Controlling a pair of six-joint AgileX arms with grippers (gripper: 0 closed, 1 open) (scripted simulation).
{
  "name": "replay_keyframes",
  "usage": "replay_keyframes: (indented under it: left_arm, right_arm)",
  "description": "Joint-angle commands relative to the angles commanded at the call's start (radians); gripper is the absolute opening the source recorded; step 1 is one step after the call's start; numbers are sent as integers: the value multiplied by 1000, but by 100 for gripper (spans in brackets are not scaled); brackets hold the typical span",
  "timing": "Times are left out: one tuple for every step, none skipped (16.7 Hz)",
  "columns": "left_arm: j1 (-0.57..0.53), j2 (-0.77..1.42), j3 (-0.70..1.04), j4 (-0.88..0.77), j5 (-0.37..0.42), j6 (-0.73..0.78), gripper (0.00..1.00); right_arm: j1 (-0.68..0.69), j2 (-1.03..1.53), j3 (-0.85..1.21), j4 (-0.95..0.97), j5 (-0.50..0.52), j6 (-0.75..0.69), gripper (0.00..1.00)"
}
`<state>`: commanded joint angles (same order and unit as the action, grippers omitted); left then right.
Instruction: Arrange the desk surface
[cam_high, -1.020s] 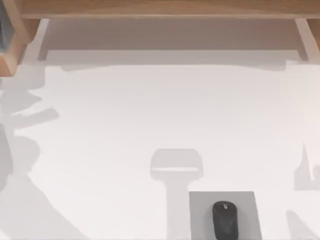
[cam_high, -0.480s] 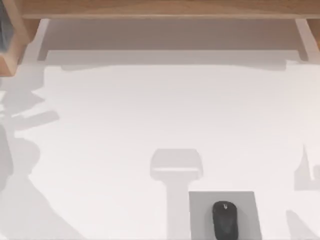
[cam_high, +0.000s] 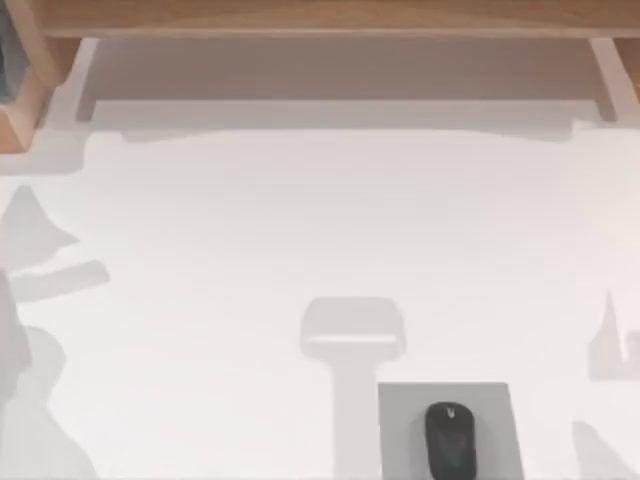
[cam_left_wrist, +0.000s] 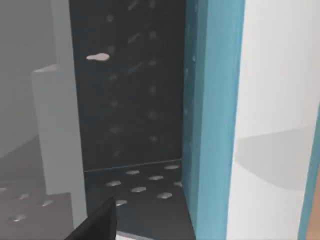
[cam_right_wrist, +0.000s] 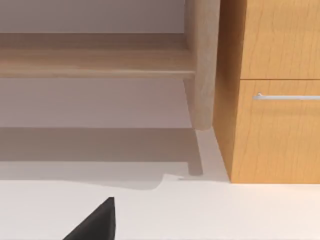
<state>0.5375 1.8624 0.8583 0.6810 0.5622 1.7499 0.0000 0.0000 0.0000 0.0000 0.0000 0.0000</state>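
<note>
Near the wooden shelf (cam_high: 320, 18), the desk surface (cam_high: 300, 220) lay wide and bare, with the black mouse (cam_high: 450, 440) on its grey pad (cam_high: 495, 430). Arm shadows by the shelf's left end had shifted, so I judged tidying continued. Fingers: I could not tell.

The top view looks straight down on the desk surface (cam_high: 300, 220). The right wrist view faces the wooden shelf (cam_right_wrist: 95, 55) low and close, which the top view shares. The left wrist view sits very near what may be a teal-edged panel (cam_left_wrist: 210, 120).
</note>
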Motion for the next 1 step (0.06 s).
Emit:
replay_keyframes:
  left_arm:
    - [1, -2, -4, 0, 1, 1, 100]
  right_arm:
    - [0, 0, 0, 0, 0, 0, 100]
